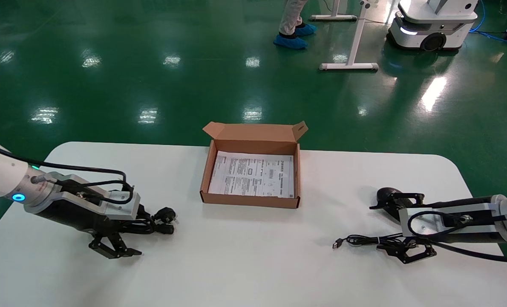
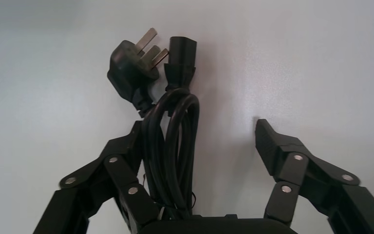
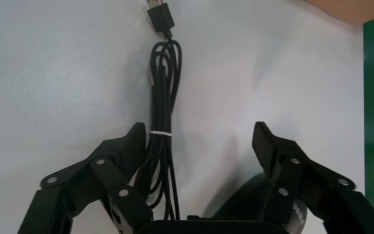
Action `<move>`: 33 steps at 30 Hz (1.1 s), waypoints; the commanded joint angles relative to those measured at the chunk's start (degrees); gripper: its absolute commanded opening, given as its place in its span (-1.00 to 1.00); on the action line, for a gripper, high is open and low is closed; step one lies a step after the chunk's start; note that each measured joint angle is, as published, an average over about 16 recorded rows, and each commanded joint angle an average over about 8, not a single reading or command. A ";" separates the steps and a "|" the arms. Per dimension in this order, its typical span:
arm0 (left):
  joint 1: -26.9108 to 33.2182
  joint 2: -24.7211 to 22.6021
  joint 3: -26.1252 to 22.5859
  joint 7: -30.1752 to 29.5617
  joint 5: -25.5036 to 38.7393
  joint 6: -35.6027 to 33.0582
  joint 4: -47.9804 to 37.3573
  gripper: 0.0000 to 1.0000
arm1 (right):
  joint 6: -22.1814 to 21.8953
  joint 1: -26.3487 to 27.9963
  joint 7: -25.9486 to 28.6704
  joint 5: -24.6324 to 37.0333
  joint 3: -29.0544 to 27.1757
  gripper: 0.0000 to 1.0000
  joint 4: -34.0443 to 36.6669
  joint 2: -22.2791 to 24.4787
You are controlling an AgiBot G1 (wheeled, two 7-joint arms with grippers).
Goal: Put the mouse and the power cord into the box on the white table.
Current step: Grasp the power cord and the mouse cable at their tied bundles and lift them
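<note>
The brown cardboard box [image 1: 249,199] stands open at the back middle of the white table [image 1: 253,264], a printed sheet lining its bottom. The power cord [image 1: 162,221] lies coiled at the left. My left gripper [image 1: 145,238] is open around it; in the left wrist view [image 2: 199,129] the coil [image 2: 175,141] rests against one finger, its pronged plug [image 2: 131,68] beyond the tips. The mouse [image 1: 384,196] lies at the right, its thin cable [image 1: 364,241] ending in a USB plug [image 1: 338,244]. My right gripper [image 1: 383,230] is open, with the cable [image 3: 163,97] between its fingers and the mouse body by one of them.
Beyond the table is green floor with a person's feet in blue shoe covers [image 1: 294,36], white stand legs [image 1: 349,66] and another robot's base [image 1: 432,25]. A corner of the box [image 3: 350,9] shows in the right wrist view.
</note>
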State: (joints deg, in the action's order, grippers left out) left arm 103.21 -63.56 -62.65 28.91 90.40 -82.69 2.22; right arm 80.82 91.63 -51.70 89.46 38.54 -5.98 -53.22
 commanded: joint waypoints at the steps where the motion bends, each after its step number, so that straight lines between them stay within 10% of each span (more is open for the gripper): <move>1: 0.03 0.05 0.03 -0.03 -0.04 -0.02 0.08 -1.00 | 0.01 -0.04 0.00 -0.02 -0.01 -1.00 -0.10 0.03; 33: 1.30 0.86 1.03 -0.28 -1.44 -1.15 0.42 -1.00 | 0.32 0.58 0.18 -0.51 -0.35 -1.00 -0.70 0.33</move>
State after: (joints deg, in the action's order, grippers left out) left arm 105.09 -62.28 -61.45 28.77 88.72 -84.12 2.81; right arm 81.51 93.13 -51.15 88.59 37.93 -6.85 -52.75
